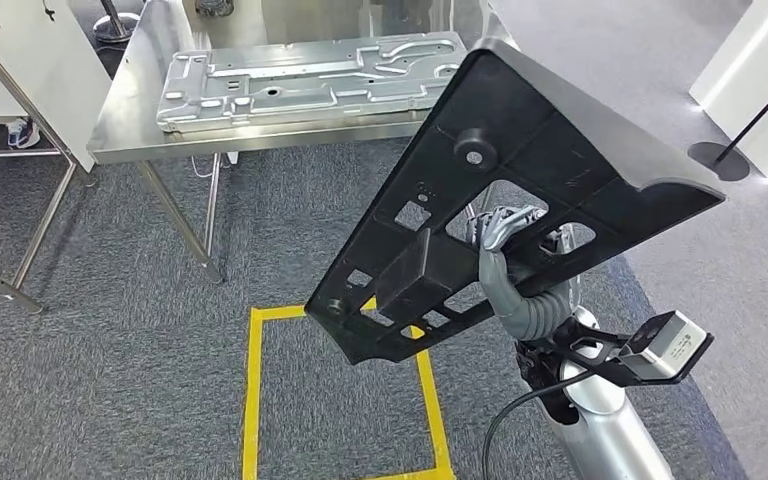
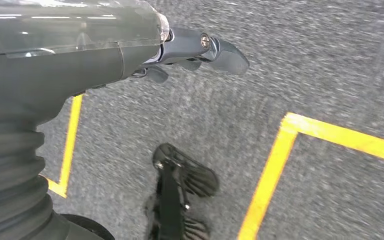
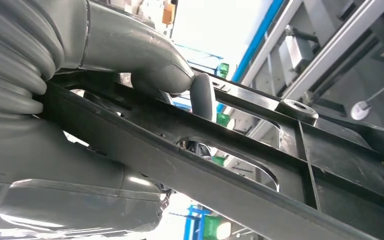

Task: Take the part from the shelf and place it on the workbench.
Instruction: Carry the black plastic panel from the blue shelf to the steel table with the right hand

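Nearest in the head view, the silver right arm (image 1: 600, 420) is seen rising from the lower edge, with a small grey camera block (image 1: 668, 345) mounted at its wrist. The right robot hand (image 1: 508, 262) is closed on a large black plastic part (image 1: 520, 150), its fingers passed through one of the part's cutouts. In the right wrist view the thick grey thumb (image 3: 200, 95) is pressed against a rib of the part (image 3: 340, 165), and the ribbed wrist cover lies just behind it. The part is held tilted in the air, above the carpet and apart from the tabletop.

The left robot hand (image 2: 190, 52) is seen in the left wrist view above grey carpet (image 2: 320, 65). Nothing is held in it; its dark fingers are partly curled, and how far they are apart cannot be told.

On the carpet below the part, a rectangle of yellow tape (image 1: 252, 400) is laid.

Farther off, a steel tabletop (image 1: 125, 125) on thin legs is seen. A silver stamped metal panel (image 1: 300, 80) lies flat on it. At the far right, a white wall panel (image 1: 760, 70) stands beside a round black base with a leaning pole (image 1: 720, 160).
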Motion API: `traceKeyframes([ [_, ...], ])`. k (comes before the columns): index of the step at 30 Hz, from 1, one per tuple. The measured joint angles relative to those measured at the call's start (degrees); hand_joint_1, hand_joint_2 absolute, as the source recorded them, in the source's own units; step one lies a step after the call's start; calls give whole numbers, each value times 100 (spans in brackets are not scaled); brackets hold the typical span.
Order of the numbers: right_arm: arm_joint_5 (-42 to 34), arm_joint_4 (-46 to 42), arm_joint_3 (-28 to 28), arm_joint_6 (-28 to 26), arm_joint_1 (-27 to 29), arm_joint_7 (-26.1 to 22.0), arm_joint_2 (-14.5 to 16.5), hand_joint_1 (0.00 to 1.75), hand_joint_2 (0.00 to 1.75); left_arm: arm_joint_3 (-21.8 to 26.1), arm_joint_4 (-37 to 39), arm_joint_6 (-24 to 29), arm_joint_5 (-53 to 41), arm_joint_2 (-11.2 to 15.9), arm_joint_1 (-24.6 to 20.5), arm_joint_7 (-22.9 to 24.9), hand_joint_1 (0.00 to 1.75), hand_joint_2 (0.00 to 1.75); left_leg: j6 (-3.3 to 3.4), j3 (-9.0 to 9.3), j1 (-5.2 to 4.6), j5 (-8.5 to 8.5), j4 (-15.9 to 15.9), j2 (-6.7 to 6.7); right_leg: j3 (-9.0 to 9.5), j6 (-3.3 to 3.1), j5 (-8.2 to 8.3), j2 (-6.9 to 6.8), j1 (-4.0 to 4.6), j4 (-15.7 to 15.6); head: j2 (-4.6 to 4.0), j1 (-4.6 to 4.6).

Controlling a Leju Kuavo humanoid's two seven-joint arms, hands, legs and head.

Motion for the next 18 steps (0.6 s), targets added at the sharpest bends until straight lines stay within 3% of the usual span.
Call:
traceKeyframes([
  [1,8,-1,-3,-9,6,-9,-1,175,175,-1,0,-3,-3,3,-5,-4,0,175,-34,25,-5,-39,-5,-3,68,-33,15,3,14,-155,0,-9],
  [4,39,-6,-13,-37,23,-28,-12,175,175,-3,0,-13,-13,18,-13,-13,0,175,-135,85,9,-118,-54,10,136,-154,-96,25,29,-233,1,-37],
  [6,65,-14,-15,-43,22,-29,-20,175,175,-14,0,-17,-27,20,-22,-10,0,175,-182,25,17,-253,155,20,235,-225,-139,27,9,-294,0,-55],
  [7,73,-16,-14,-39,22,-28,-21,175,175,-21,0,-19,-37,21,-25,-7,0,175,-195,-133,24,-380,459,21,291,-254,-170,22,6,-314,0,-68],
  [9,53,3,-11,9,26,-16,-25,175,175,-31,0,-16,-51,21,-18,4,0,175,-213,-641,25,-639,1288,21,379,-294,-248,19,28,-320,-1,-87],
  [10,19,26,-9,56,33,-3,-27,175,175,-33,0,-10,-50,22,-9,15,0,175,-213,-876,23,-656,1589,21,430,-303,-292,24,42,-319,-1,-87],
  [11,-22,54,-6,107,36,10,-29,175,175,-33,0,-2,-49,22,-1,23,0,175,-203,-1013,21,-547,1674,21,488,-308,-338,30,56,-319,-1,-87],
  [12,-61,82,-3,152,38,22,-32,175,175,-33,0,7,-48,22,4,31,0,175,-183,-1042,18,-316,1535,21,557,-310,-387,36,70,-319,-1,-90],
  [14,-148,140,2,242,25,43,-38,175,175,-33,0,19,-45,27,5,35,0,175,-103,-854,-8,257,823,22,705,-299,-497,37,97,-323,-1,-81],
  [15,-207,173,10,303,9,60,-40,175,175,-34,0,21,-42,30,4,35,0,175,-61,-734,-30,433,496,22,752,-282,-542,41,106,-323,0,-72],
  [16,-284,207,24,380,-7,81,-42,175,175,-34,0,24,-37,33,1,36,0,175,-28,-649,-53,501,271,23,772,-258,-576,43,107,-324,0,-62],
  [18,-436,269,68,527,-36,126,-41,175,175,-34,0,30,-29,33,0,37,0,175,11,-594,-84,449,128,18,768,-201,-608,46,94,-342,1,-56],
])
